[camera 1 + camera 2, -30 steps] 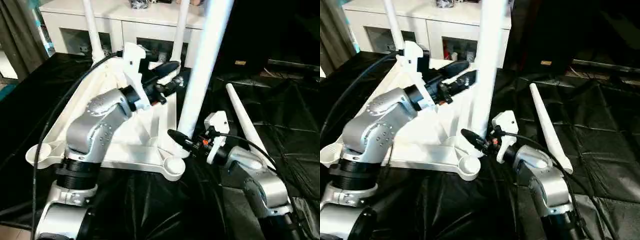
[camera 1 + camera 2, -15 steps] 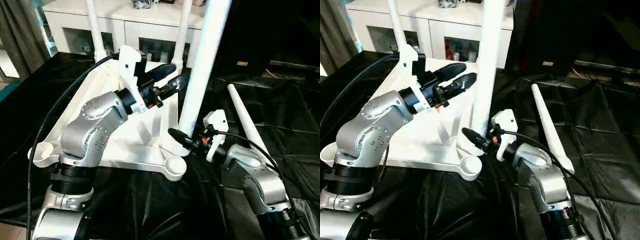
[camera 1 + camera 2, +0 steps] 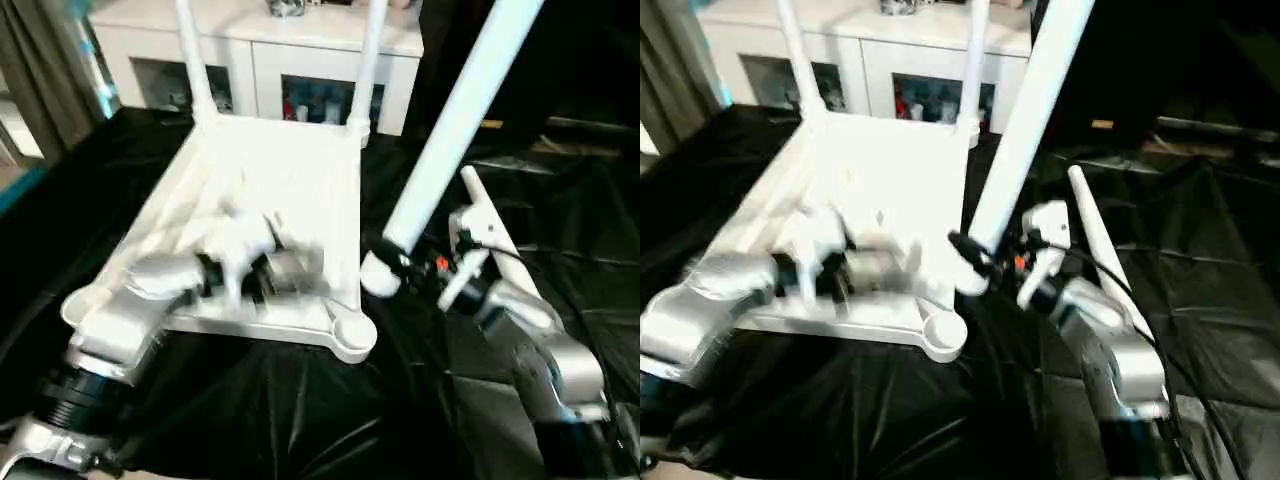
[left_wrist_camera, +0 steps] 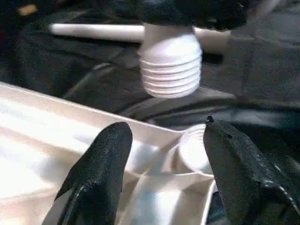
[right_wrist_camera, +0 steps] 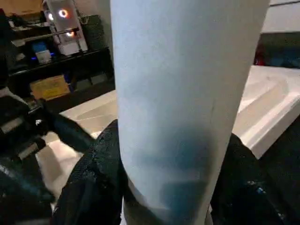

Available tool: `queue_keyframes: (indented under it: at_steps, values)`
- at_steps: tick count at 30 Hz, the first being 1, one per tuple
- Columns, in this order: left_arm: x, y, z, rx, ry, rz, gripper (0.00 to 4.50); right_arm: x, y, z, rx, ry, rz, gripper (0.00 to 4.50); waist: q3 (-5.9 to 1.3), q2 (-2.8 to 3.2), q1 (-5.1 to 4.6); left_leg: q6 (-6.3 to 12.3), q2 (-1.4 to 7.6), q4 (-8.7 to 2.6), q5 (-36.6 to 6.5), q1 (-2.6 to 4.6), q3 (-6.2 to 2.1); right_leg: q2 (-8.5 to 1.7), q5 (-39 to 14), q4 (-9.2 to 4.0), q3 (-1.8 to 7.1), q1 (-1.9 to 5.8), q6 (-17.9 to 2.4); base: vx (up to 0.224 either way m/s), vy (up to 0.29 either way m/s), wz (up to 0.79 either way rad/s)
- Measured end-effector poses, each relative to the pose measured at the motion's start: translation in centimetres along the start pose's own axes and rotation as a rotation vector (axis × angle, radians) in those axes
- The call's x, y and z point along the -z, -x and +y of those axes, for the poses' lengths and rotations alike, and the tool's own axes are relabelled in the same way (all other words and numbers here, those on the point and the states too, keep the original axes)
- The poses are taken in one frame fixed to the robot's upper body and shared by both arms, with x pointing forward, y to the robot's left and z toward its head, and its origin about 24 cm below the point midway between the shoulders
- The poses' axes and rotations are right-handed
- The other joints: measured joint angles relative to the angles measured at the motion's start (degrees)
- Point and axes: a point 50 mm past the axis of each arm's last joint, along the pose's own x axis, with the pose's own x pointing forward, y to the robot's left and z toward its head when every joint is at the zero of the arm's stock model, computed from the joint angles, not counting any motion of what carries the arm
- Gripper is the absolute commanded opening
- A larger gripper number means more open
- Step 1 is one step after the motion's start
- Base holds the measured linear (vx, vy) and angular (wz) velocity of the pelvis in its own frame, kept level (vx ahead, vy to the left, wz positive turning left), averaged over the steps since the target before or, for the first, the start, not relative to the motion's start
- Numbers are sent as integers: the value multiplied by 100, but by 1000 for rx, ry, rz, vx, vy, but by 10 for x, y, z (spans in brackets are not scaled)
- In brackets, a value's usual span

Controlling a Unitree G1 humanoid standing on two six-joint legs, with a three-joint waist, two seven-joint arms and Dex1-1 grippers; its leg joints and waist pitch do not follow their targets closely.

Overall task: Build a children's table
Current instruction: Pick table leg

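The white tabletop [image 3: 270,180] lies underside up on the black cloth, with two legs [image 3: 193,60] standing in its far corners. My right gripper [image 3: 395,262] is shut on a third white leg [image 3: 450,120], which leans to the upper right. Its threaded end [image 4: 171,65] hangs just above the near right corner socket [image 4: 194,150], not touching it. My left gripper [image 4: 164,129] is low over the near part of the tabletop, open and holding nothing, its fingers [image 4: 101,173] pointing at that socket. A fourth leg [image 3: 492,245] lies loose on the cloth behind my right arm.
A white glass-door cabinet [image 3: 300,60] stands right behind the black-draped table [image 3: 300,420]. A grey curtain [image 3: 40,90] hangs at the far left. The near left corner socket [image 3: 85,305] holds no leg. The cloth is creased all around.
My left arm has dropped from above the tabletop to low over its near part. My right gripper has tilted the leg rightward and shifted its lower end away from the near right socket.
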Motion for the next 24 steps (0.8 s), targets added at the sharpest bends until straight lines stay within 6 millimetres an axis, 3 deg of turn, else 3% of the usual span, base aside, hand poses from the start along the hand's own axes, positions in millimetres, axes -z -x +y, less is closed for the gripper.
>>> queue_keyframes:
  at_steps: [3,8,9,12,21,24]
  values:
    - [16,-2,-2,57,6,68,287,4,8,7,-32,-5,41,190,0,89,-32,0,-1,-5,0,15,1,0,-1,1,3,8,1,0,0,0]
    - [28,-3,-2,142,-5,131,287,8,10,13,-62,-14,78,190,2,142,-66,-1,2,-8,0,21,0,1,-1,19,-1,-2,1,0,0,0]
    - [29,-3,-2,159,-9,144,259,7,10,14,-67,-12,77,190,-2,163,-63,-1,2,-7,0,21,0,0,-1,19,0,-2,1,0,0,0]
    - [32,0,2,176,-34,181,249,5,11,16,-73,-5,89,190,-21,210,-66,-1,0,-7,0,20,1,0,0,16,3,-1,1,0,0,0]
    - [39,6,3,206,-31,225,168,4,13,15,-72,5,104,190,-31,225,-64,-1,1,-7,0,19,3,-1,-1,15,2,-2,1,0,0,0]
    - [41,7,3,210,-36,233,164,4,13,15,-73,5,105,190,-31,225,-62,-1,1,-7,0,19,3,-1,-1,16,2,-2,1,0,0,0]
